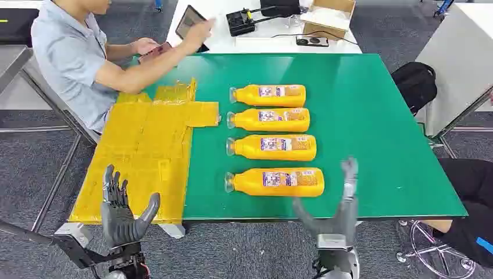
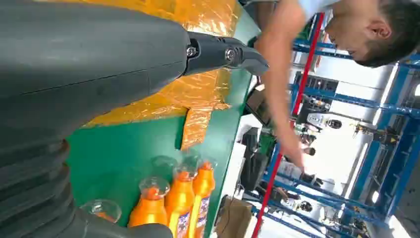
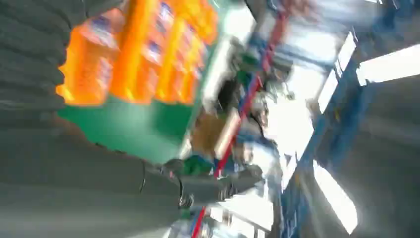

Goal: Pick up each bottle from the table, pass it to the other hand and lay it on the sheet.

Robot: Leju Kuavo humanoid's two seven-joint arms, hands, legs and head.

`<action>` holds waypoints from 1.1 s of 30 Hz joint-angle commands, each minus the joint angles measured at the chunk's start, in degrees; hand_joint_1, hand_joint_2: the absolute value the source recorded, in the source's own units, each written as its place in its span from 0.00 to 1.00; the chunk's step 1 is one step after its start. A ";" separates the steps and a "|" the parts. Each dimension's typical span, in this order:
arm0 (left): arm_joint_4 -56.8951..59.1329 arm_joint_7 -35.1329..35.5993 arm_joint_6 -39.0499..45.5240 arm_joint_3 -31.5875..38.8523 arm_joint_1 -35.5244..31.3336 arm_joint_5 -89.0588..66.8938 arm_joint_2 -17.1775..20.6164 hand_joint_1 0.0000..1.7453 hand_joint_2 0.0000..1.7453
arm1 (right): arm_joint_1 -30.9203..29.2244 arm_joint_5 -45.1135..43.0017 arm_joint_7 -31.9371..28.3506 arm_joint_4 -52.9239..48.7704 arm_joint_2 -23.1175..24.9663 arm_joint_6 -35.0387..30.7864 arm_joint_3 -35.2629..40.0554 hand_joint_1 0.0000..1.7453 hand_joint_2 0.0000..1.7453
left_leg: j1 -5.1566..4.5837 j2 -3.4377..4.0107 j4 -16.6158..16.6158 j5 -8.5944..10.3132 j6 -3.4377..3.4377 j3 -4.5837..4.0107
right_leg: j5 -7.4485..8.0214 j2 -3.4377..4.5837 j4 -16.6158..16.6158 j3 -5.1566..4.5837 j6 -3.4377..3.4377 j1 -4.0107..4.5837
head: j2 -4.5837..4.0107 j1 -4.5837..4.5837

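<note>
Presently the left robot hand (image 1: 120,212) hovers open and empty at the near edge of the yellow sheet (image 1: 145,157), which carries no bottle. Four orange bottles (image 1: 273,181) lie in a column on the green tabletop (image 1: 372,128), caps toward the sheet. The right robot hand (image 1: 336,209), open and empty, stands near the nearest bottle. Risk: a bottle lying on its side may roll under an off-centre grasp.

A lab or industrial test workshop: a green-matted tabletop (image 1: 372,116) stands on grey carpet tiles (image 1: 35,168), with a white bench (image 1: 256,40) beyond its far edge carrying a tablet (image 1: 189,22), black electronics (image 1: 240,22) and a cardboard box (image 1: 328,16). Blue steel framing (image 2: 381,148) shows in the left wrist view.
</note>
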 commanded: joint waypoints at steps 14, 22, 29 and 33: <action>8.68 0.50 -2.41 -1.41 -4.22 1.69 1.84 0.00 1.00 | -13.89 28.76 15.66 22.04 -7.37 2.22 1.48 0.00 1.00 | -0.03 0.19 -0.13 -0.01 0.10 0.30 | 0.05 0.12 -0.15 0.25 -0.12 0.01 | 0.00 0.00; 9.11 1.61 -2.93 -1.64 -4.44 1.69 1.88 0.00 1.00 | -15.46 33.27 20.48 23.31 -8.69 2.74 3.63 0.00 1.00 | -0.02 0.07 -0.08 -0.01 0.09 0.22 | 0.00 0.02 -0.08 0.20 -0.10 0.01 | 0.00 0.00; 7.71 4.80 -4.51 -2.29 -3.90 2.04 1.78 0.00 1.00 | -21.81 39.00 28.51 30.31 -10.91 5.18 4.82 0.00 1.00 | -0.02 0.11 -0.04 0.01 0.11 0.15 | 0.05 0.06 -0.07 0.14 -0.08 0.01 | 0.00 0.00; 7.60 5.64 -4.70 -1.62 -3.95 1.57 1.72 0.00 1.00 | -23.70 41.24 32.85 32.81 -12.05 9.72 6.24 0.00 1.00 | -0.04 0.18 -0.09 -0.02 0.16 0.31 | 0.04 0.09 -0.12 0.29 -0.15 0.02 | 0.00 0.00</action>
